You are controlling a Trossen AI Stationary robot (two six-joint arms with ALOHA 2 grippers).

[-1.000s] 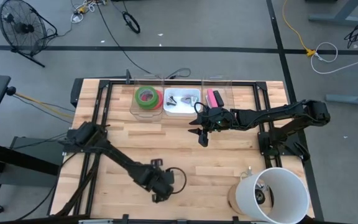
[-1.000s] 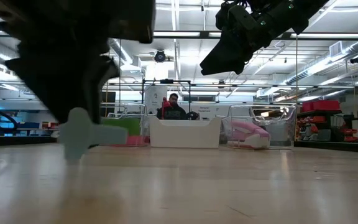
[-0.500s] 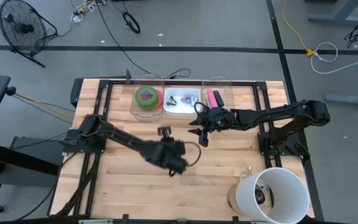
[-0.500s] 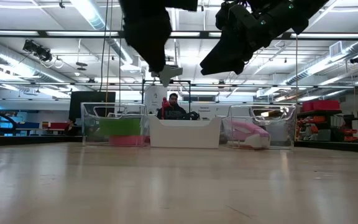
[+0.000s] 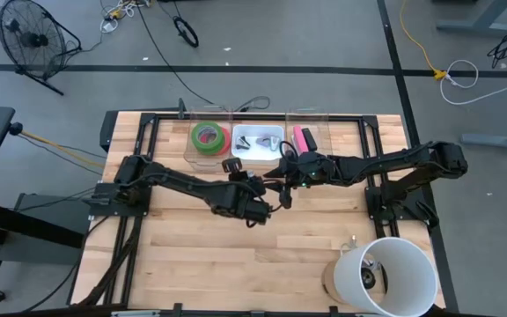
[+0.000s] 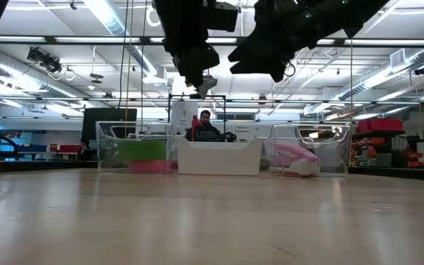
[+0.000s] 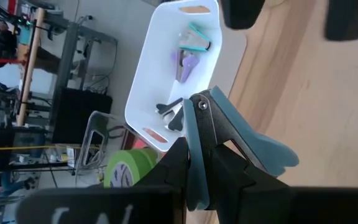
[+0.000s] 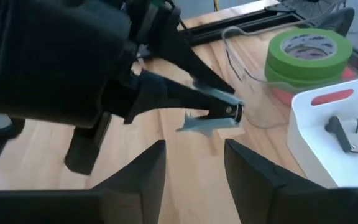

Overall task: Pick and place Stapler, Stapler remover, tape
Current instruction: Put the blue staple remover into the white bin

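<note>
My left gripper (image 5: 236, 172) is shut on a blue-grey staple remover (image 7: 229, 140), held in the air just short of the white tray (image 5: 258, 143). The tray holds several other staple removers (image 7: 188, 53). My right gripper (image 5: 283, 187) hangs open and empty beside it, a little to the right; its wrist view looks at the remover (image 8: 213, 118). The tape rolls (image 5: 207, 137), green on top of pinkish red, lie stacked in the clear left bin. A pink stapler (image 5: 302, 138) lies in the clear right bin. My left gripper pinches the staple remover between its two fingers (image 7: 174, 163). The remover's riveted pivot end (image 7: 202, 106) and one wing (image 7: 269, 152) stick out past the fingertips. The fingers slant down toward the table's far side. The remover is lifted clear of the table.
The three bins stand in a row along the far edge. A white bucket (image 5: 387, 273) stands at the near right corner. A person (image 6: 206, 126) sits in the room behind the table. Bare wood lies in the middle and near part of the table.
My left gripper has risen from near the table's near edge and swung toward the far edge, up to the white tray. It stays shut and carries the staple remover, now high above the table. My right gripper has shifted a little toward the left gripper.
</note>
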